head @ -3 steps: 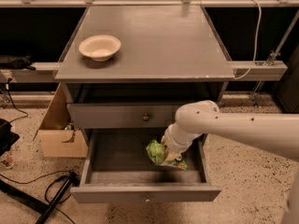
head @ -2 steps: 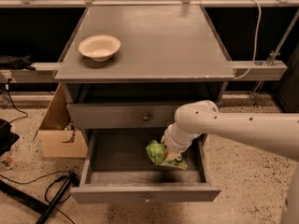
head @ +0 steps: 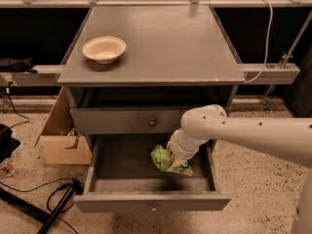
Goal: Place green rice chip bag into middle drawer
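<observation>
The green rice chip bag is inside the open middle drawer, right of the drawer's centre, just above or on its floor. My gripper reaches down into the drawer from the right on a white arm and sits right at the bag. The bag hides most of the gripper's fingers. The drawer is pulled out towards me; its front panel has a small knob.
A cream bowl stands on the grey cabinet top at the left. The upper drawer front with a knob is closed. A cardboard box stands left of the cabinet. Cables lie on the floor at the left.
</observation>
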Robot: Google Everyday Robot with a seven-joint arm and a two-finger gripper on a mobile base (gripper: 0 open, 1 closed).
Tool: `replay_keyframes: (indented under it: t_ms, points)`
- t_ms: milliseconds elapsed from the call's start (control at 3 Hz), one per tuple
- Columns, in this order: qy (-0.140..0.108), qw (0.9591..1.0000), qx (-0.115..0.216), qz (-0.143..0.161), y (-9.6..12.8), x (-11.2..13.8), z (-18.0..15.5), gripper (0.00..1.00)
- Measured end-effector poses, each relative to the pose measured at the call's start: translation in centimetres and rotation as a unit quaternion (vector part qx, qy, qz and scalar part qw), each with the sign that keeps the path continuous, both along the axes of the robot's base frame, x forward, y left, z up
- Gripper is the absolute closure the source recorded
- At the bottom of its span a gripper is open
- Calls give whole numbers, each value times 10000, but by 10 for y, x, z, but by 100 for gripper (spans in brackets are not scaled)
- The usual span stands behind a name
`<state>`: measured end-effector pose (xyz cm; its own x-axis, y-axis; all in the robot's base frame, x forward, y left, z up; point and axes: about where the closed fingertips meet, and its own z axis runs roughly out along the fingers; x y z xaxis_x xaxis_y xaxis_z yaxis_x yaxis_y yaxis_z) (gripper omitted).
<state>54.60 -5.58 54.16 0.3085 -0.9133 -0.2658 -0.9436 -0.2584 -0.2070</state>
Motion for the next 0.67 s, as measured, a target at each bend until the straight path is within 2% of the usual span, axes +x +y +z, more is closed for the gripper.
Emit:
replay_keyframes:
  t_ms: [333, 667]
  points:
    - [0, 10000, 0, 0, 0, 0, 0, 14]
    - [0, 10000, 0, 0, 0, 0, 0, 0]
